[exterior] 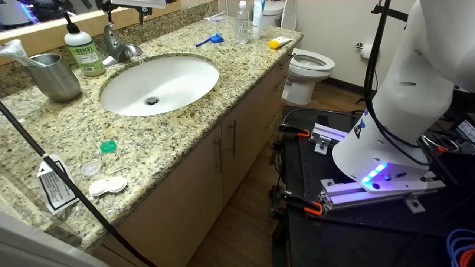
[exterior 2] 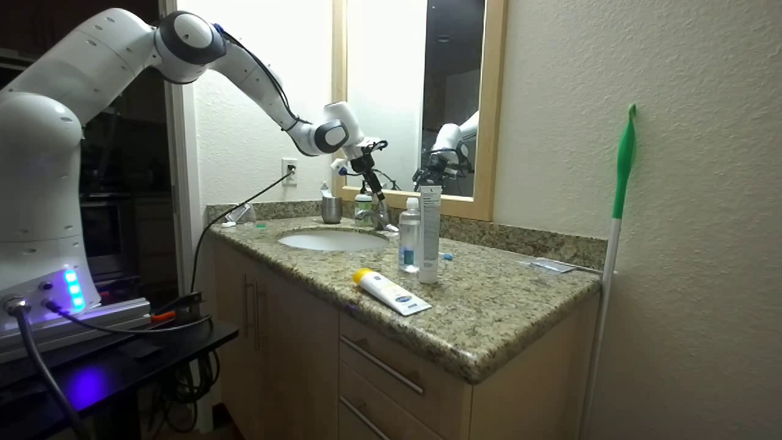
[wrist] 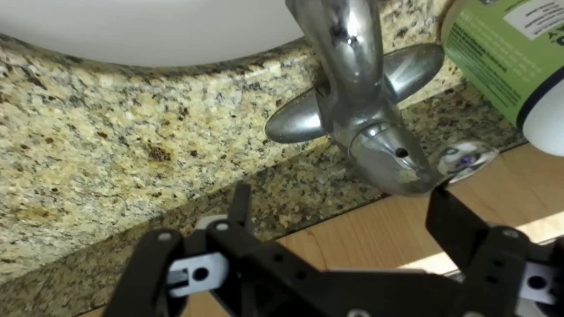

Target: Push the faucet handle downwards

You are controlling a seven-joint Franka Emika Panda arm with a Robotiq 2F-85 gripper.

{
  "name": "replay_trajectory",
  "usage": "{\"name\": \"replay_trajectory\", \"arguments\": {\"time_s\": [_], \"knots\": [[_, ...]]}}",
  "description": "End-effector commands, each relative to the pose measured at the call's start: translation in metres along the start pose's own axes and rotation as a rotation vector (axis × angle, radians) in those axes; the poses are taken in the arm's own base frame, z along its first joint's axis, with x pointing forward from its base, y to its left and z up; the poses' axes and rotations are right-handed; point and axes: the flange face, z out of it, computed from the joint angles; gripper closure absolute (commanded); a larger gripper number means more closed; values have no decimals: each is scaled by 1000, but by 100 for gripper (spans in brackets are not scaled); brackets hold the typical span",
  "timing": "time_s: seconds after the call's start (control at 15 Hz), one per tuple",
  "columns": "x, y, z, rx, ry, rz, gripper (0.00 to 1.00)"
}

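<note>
The faucet handle is a slim silvery lever on top of the chrome faucet. It shows in the wrist view and in an exterior view. The chrome faucet stands behind the white basin. A faint streak like running water hangs below its spout. My gripper is open with nothing between its fingers. It is above the faucet in both exterior views. One fingertip is right at the handle's edge; I cannot tell whether they touch. The other finger is off to the side over the backsplash.
A green pump bottle stands close beside the faucet, with a grey metal pitcher past it. The mirror frame and backsplash are right behind. A clear bottle, a white tube and a blue razor are on the counter.
</note>
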Motion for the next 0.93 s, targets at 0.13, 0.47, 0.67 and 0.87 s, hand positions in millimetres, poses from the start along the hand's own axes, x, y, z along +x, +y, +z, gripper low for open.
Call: {"name": "replay_trajectory", "arguments": {"time_s": [0.13, 0.47, 0.67, 0.87], "knots": [[-8, 7, 16, -169, -202, 89, 0], [-17, 5, 24, -237, -374, 176, 0], [-5, 7, 10, -222, -312, 170, 0], [-3, 7, 8, -231, -303, 168, 0]]}}
